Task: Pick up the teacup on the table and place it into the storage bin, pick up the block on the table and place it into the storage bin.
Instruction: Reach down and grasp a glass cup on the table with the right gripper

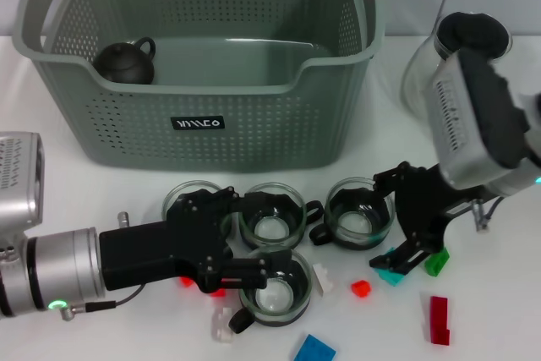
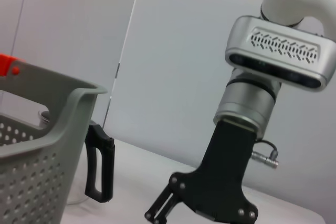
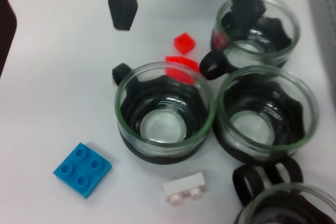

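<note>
From the head camera, the storage bin (image 1: 203, 82) stands at the back of the white table (image 1: 76, 200) with a small dark teapot (image 1: 125, 62) inside it at the robot's left end. In front of the bin four glass teacups are grouped: one (image 1: 192, 202) partly hidden behind the left gripper (image 1: 254, 270), one (image 1: 272, 215) in the middle, one (image 1: 359, 212) toward the right, and the nearest teacup (image 1: 275, 285), whose rim one of the left gripper's spread dark fingers partly hides. The right gripper (image 1: 404, 261) hangs low over a teal block (image 1: 390, 276), fingers open, with a green block (image 1: 437, 261) just beside it. A small red block (image 1: 361, 287), a dark red block (image 1: 438, 319), a blue block (image 1: 314, 349) and a white block (image 1: 221, 325) lie scattered nearby, and a glass jug (image 1: 421, 73) stands right of the bin. The left wrist camera shows the bin's corner (image 2: 47, 145), the jug's black handle (image 2: 100, 163) and the other arm's gripper (image 2: 173, 205) beyond. The right wrist camera looks down on the nearest teacup (image 3: 164, 111) with the blue block (image 3: 82, 169) and a white block (image 3: 184, 188) close to it.
</note>
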